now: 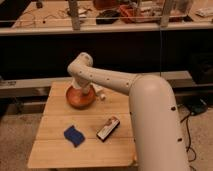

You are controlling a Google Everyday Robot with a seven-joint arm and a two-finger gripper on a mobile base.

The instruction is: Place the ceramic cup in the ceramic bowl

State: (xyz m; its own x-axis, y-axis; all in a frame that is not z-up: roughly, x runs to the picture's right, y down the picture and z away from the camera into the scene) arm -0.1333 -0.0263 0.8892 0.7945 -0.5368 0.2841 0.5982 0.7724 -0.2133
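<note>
Because my gripper (80,90) hangs low over the ceramic bowl (75,102) at the upper left of the surface (55,150), a sideways drift could knock the rim or the small white thing (101,94) just beside it. Whether I grip anything, I cannot tell; the ceramic cup is hidden.

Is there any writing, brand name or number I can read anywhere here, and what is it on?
None can be read.
Dark packet on the wooden table: pale markings, too blurred to read.
Blue item, ceramic bowl and robot arm: no visible lettering.
Clutter on the far bench: too small to tell.
The pincer is over the bowl, hidden behind the arm's wrist; no label shows there.
</note>
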